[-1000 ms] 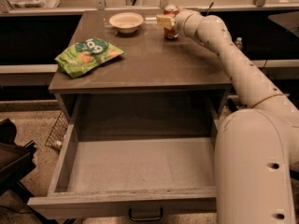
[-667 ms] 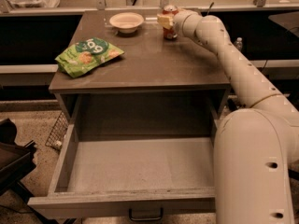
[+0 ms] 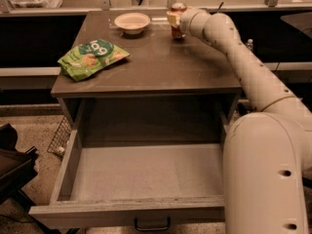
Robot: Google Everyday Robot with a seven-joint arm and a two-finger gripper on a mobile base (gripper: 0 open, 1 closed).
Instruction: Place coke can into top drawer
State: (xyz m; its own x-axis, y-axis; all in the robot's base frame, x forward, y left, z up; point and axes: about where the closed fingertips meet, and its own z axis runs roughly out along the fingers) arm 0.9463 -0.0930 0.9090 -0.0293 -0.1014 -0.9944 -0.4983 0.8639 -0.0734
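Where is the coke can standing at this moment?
In the camera view, the coke can stands near the far edge of the cabinet top, to the right of the white bowl, with the pincer at it.

One coke can (image 3: pixel 176 32), one white bowl (image 3: pixel 132 22) and one green snack bag (image 3: pixel 92 57) sit on a single grey surface (image 3: pixel 161 62), above one top drawer (image 3: pixel 131 211), pulled open, with one dark handle (image 3: pixel 152 224). One pale robot arm (image 3: pixel 243 62) reaches across, its one tool (image 3: pixel 173 18) at the can near the surface's far edge.
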